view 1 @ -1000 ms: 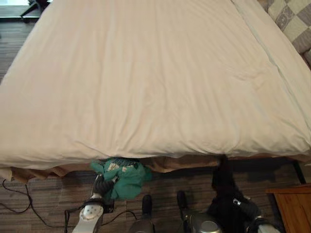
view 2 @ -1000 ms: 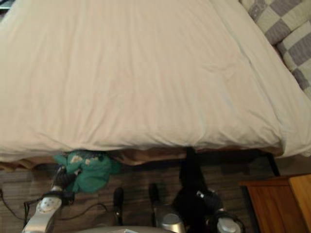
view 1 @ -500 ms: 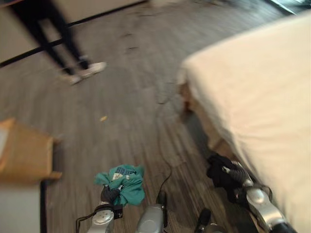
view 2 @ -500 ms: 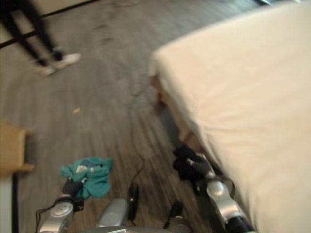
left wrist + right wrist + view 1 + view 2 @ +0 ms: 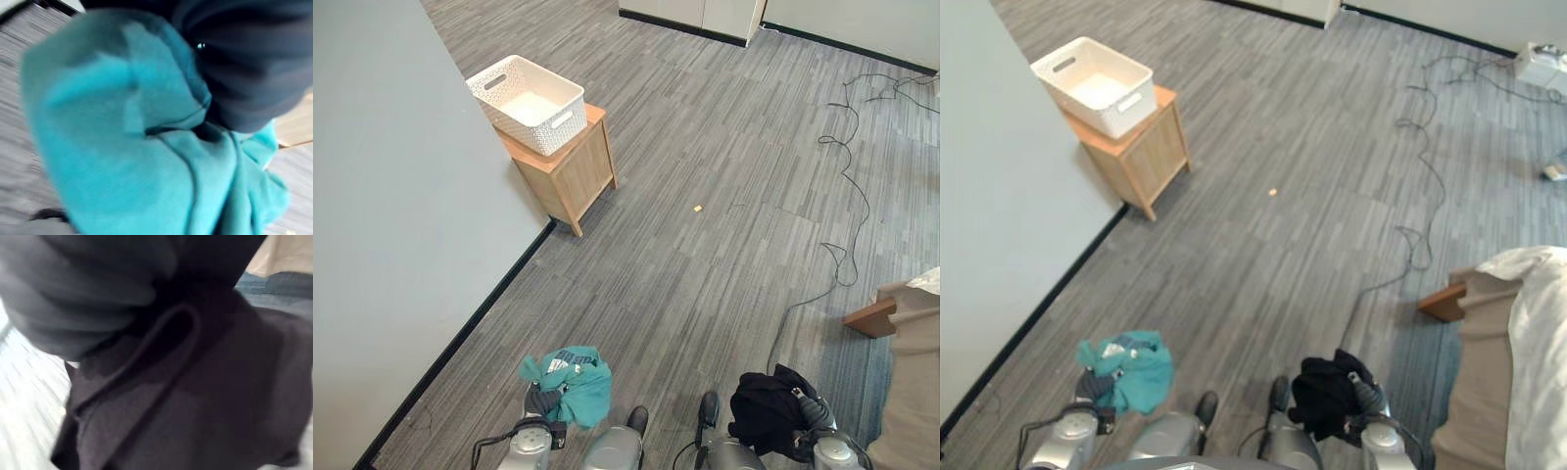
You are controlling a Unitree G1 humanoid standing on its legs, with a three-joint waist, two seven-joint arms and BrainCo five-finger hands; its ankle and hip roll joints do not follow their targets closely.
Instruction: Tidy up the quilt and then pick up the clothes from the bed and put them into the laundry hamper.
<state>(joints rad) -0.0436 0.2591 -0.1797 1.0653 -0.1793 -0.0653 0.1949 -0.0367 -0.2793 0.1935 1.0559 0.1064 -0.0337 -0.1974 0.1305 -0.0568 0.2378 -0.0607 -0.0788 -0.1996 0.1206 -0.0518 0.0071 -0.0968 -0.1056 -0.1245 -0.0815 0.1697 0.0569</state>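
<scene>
A teal garment (image 5: 572, 380) hangs bunched from my left hand (image 5: 540, 402), low at the left, with the fingers shut on it; the left wrist view has the same teal cloth (image 5: 127, 147) pressed against the hand's dark cover (image 5: 244, 58). My right hand (image 5: 809, 415) is shut on a black garment (image 5: 764, 411) low at the right, where the black cloth (image 5: 195, 406) bunches under the dark cover. The white laundry hamper (image 5: 527, 102) stands far off at the upper left on a small wooden cabinet (image 5: 573, 172). A corner of the bed with its white quilt (image 5: 1533, 313) shows at the right edge.
A grey wall (image 5: 391, 245) with a black skirting runs down the left side. Grey plank floor lies between me and the cabinet, with a small scrap (image 5: 698, 208) on it. A black cable (image 5: 847, 196) snakes across the floor at the right. The bed's wooden corner (image 5: 871, 317) juts out.
The whole view has swung from the bed to the floor, the wall and the hamper. Both garments stay in my hands. The person's legs seen half a second ago are out of view.
</scene>
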